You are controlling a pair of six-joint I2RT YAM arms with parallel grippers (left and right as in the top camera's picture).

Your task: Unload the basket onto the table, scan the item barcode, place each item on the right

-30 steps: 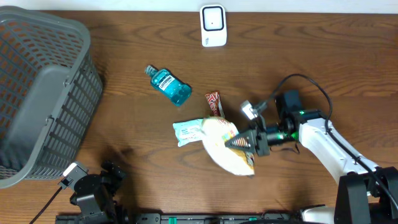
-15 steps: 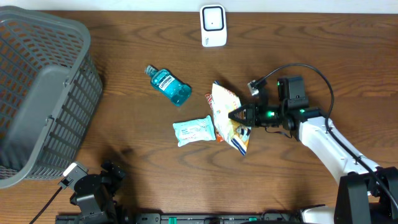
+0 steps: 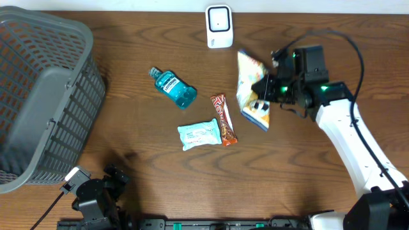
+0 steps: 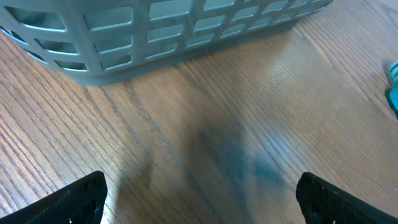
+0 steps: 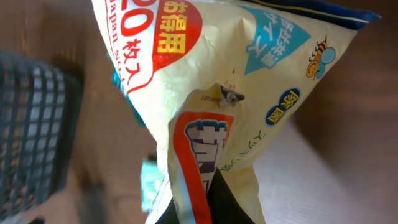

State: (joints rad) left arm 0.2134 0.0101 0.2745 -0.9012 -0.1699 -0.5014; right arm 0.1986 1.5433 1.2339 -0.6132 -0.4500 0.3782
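— Nearest, the left claw [image 4: 202,199] is spread wide over bare bench [image 4: 205,124], with the grey basket [image 4: 155,31] just beyond it.
— Mid-bench, the right claw [image 3: 263,91] is pinching the yellow snack bag [image 3: 250,86], which is tilted, beyond the candy bar [image 3: 223,119].
— The white scanner [image 3: 218,26] sits at the far edge, near the bag's top corner.
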